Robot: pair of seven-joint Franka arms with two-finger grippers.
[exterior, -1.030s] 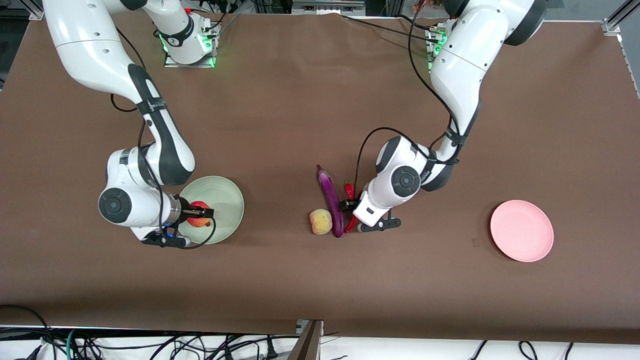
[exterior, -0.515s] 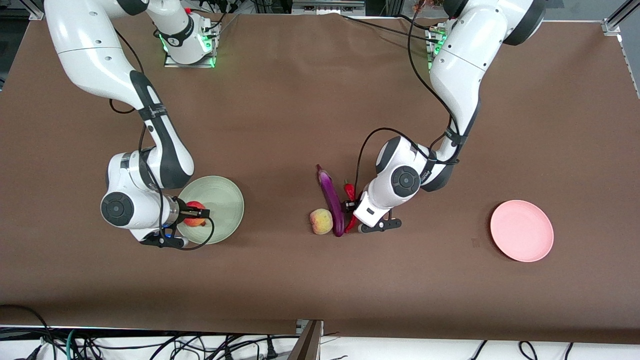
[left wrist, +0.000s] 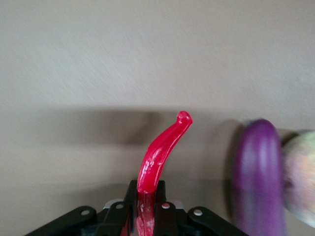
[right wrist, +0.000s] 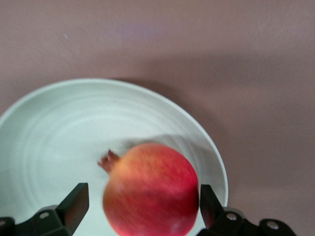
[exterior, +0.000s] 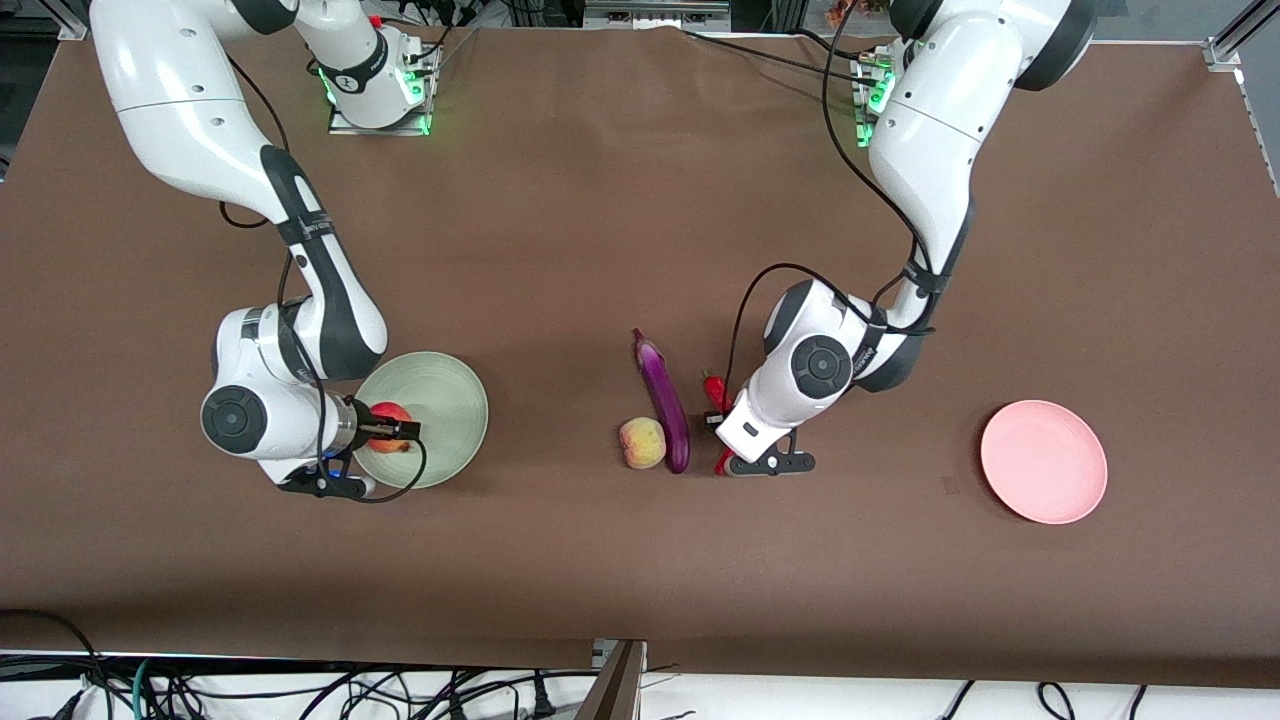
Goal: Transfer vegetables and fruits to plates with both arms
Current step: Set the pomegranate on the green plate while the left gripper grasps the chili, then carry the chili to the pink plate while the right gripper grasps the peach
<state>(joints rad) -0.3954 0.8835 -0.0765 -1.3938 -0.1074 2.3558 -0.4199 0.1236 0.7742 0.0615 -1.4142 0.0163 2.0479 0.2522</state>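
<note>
So our left tool (exterior: 722, 440) is pinching the red chili (left wrist: 162, 152) around its middle, long axis lying across the fingers with an end out on either side, just beside the eggplant (exterior: 664, 403) and peach (exterior: 642, 443) mid-worktop. The pink plate (exterior: 1043, 461) sits well apart toward the left arm's end, so that's where we reckon it swings. Our right tool (exterior: 392, 432) is spread either side of the pomegranate (right wrist: 152, 189) on the green plate (exterior: 450, 400).
</note>
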